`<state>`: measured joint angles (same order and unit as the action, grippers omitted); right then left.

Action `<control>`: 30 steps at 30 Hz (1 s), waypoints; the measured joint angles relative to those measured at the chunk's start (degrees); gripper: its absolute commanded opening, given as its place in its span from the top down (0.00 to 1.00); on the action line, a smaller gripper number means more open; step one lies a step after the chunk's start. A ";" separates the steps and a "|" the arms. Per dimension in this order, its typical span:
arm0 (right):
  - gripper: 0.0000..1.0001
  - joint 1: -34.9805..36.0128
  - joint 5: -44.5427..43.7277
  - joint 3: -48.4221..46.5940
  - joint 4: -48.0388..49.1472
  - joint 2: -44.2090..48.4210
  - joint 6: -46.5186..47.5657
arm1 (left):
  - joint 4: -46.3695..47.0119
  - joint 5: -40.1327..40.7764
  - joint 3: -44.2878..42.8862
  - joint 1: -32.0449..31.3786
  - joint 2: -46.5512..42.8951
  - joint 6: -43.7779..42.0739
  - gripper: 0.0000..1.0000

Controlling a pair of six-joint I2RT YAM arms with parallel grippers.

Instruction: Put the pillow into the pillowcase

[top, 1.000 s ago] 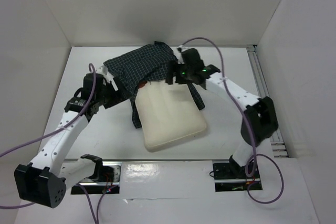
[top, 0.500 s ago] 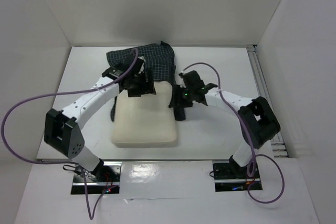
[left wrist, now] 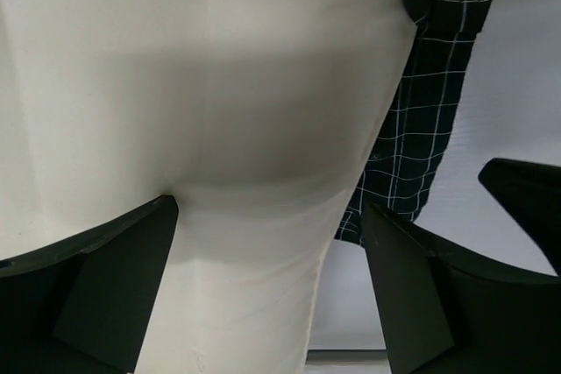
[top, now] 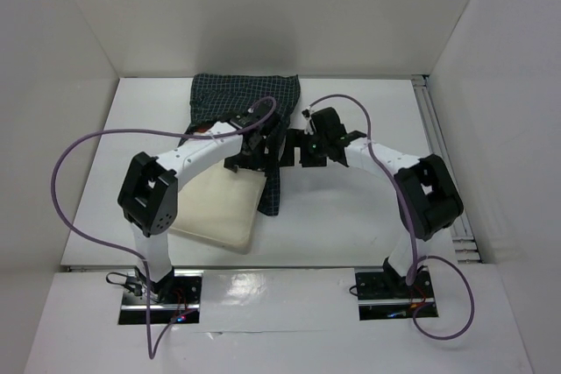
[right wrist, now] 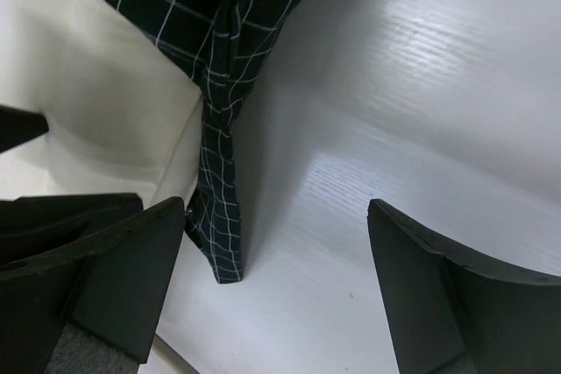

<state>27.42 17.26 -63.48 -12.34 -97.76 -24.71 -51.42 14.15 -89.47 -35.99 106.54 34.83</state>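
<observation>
Right wrist: pillowcase (right wrist: 202,15) edge overlaps pillow (right wrist: 96,102) corner (table (right wrist: 394,129) alongside).

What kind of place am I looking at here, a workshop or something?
Probably a robotics lab test booth, not a home: plain white walls box in a white table, and two cabled robot arms are bolted at its edge, over a pillow and pillowcase.

The left arm (top: 147,201) folds sharply at lower left and the right arm (top: 428,197) at right, both forearms reaching inward to centre frame. There the left gripper (top: 261,151) and right gripper (top: 298,151) sit just beside each other, jaws spread wide.
</observation>
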 measured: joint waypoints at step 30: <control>1.00 6.25 7.02 2.67 6.91 4.66 -0.81 | 3.02 -15.10 -7.08 11.10 2.47 3.02 1.00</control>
<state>33.67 24.27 -60.82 -5.43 -93.10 -25.52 -48.40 -0.95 -96.55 -24.88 109.01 37.85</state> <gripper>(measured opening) 0.009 0.034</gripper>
